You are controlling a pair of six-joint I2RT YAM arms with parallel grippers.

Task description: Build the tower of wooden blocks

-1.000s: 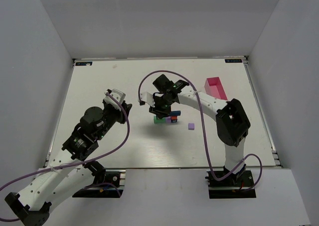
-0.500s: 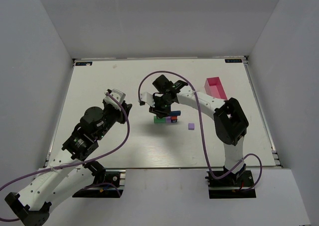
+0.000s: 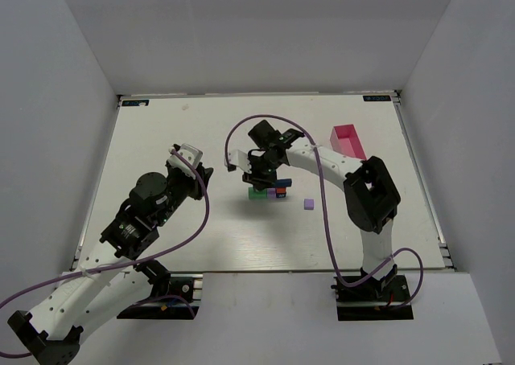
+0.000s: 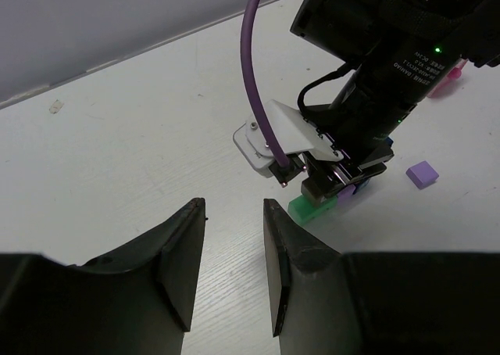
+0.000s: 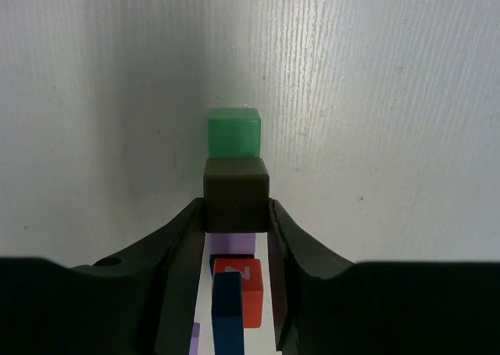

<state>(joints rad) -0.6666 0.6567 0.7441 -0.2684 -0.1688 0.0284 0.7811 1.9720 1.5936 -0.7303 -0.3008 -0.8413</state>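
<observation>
Evidently the wood block tower, mid-frame, is partly built: our right pincer grasps a brown block over it, our left pincer gapes idle, and one purple block lies loose just right.

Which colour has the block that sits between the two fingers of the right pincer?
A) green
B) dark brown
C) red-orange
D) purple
B: in the right wrist view the right pincer grips the dark brown block from both sides, and the green block shows beyond the fingertips.
</observation>
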